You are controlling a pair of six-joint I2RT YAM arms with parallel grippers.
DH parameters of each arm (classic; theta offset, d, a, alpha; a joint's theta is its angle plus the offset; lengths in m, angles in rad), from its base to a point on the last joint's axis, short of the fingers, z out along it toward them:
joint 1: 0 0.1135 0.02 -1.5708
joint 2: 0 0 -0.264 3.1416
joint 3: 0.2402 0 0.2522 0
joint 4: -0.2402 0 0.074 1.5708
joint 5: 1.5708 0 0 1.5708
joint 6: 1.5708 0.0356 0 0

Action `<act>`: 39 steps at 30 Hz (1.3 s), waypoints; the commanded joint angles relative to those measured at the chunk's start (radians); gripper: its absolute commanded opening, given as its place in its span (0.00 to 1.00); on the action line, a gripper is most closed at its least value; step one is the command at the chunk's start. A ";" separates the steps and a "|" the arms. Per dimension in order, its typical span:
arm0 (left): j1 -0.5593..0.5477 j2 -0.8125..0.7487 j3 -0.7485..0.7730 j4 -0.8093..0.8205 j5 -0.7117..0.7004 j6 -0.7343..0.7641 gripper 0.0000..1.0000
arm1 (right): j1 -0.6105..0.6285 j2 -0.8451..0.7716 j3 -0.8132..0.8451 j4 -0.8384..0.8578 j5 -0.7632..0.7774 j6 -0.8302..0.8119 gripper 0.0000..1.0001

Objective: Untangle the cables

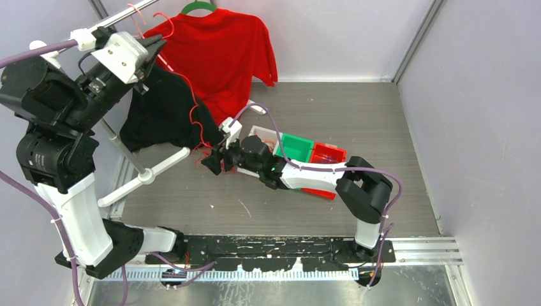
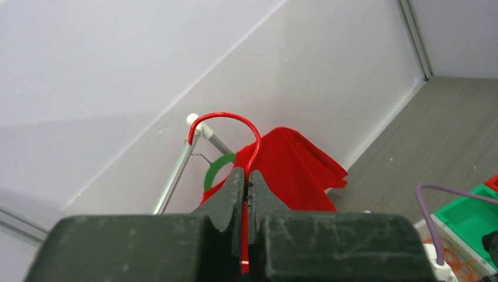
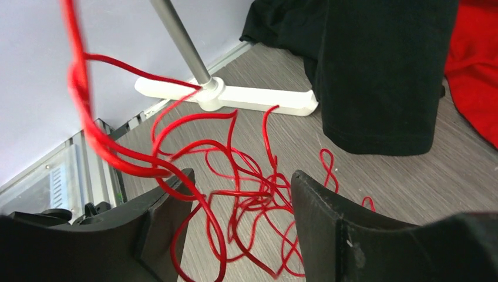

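My left gripper [image 1: 155, 43] is raised high at the back left, shut on a red cable [image 2: 225, 116] that loops out above its jaws [image 2: 247, 177]. That cable [image 1: 191, 95] hangs down past the black garment to a loose red tangle [image 1: 205, 152] on the floor. My right gripper [image 1: 214, 162] is low at that tangle. In the right wrist view its jaws [image 3: 241, 176] stand open, with several loops of the red cables [image 3: 249, 191] lying between and below the fingers. One thick strand crosses the left finger [image 3: 167, 200].
A clothes rack with a white foot [image 1: 153, 172] carries a red shirt [image 1: 223, 57] on a green hanger [image 1: 198, 7] and a black garment [image 1: 163, 115]. White [image 1: 263, 135], green [image 1: 295, 146] and red [image 1: 327, 153] bins sit behind the right arm.
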 commanded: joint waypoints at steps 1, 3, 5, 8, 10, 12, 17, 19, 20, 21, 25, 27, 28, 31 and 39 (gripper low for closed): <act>0.006 -0.013 0.054 0.137 -0.019 -0.025 0.00 | 0.007 0.004 -0.025 0.097 0.048 0.023 0.65; 0.006 -0.018 0.056 0.159 -0.026 -0.025 0.00 | 0.006 0.005 -0.041 0.111 0.060 0.033 0.63; 0.005 -0.019 0.062 0.175 -0.027 -0.027 0.00 | 0.006 0.010 -0.054 0.122 0.069 0.045 0.59; 0.005 -0.018 0.076 0.202 -0.036 -0.026 0.00 | 0.007 0.019 -0.069 0.129 0.079 0.069 0.44; 0.005 -0.018 0.077 0.234 -0.053 -0.023 0.00 | 0.007 0.031 -0.074 0.129 0.082 0.086 0.32; 0.005 -0.018 0.077 0.273 -0.081 -0.016 0.00 | 0.007 0.042 -0.080 0.128 0.082 0.105 0.26; 0.005 -0.005 0.078 0.407 -0.150 0.040 0.00 | 0.017 0.066 -0.114 0.141 0.087 0.152 0.23; 0.005 0.003 0.077 0.487 -0.188 0.064 0.00 | 0.032 0.070 -0.126 0.143 0.094 0.148 0.23; 0.005 0.008 0.078 0.536 -0.212 0.077 0.00 | 0.041 0.073 -0.128 0.140 0.096 0.147 0.23; 0.005 0.016 0.079 0.590 -0.238 0.085 0.00 | 0.047 0.078 -0.129 0.134 0.098 0.146 0.23; 0.004 0.045 0.093 0.774 -0.289 0.136 0.00 | 0.072 0.100 -0.143 0.125 0.108 0.139 0.31; 0.006 0.067 0.119 0.828 -0.295 0.152 0.00 | 0.082 0.108 -0.151 0.122 0.112 0.137 0.36; 0.006 0.076 0.133 0.851 -0.296 0.157 0.00 | 0.086 0.110 -0.155 0.122 0.116 0.137 0.39; 0.005 0.086 0.136 0.907 -0.300 0.159 0.00 | 0.095 0.111 -0.167 0.120 0.127 0.136 0.47; 0.005 0.089 0.128 0.948 -0.302 0.132 0.00 | 0.097 0.056 -0.197 0.079 0.151 0.095 0.62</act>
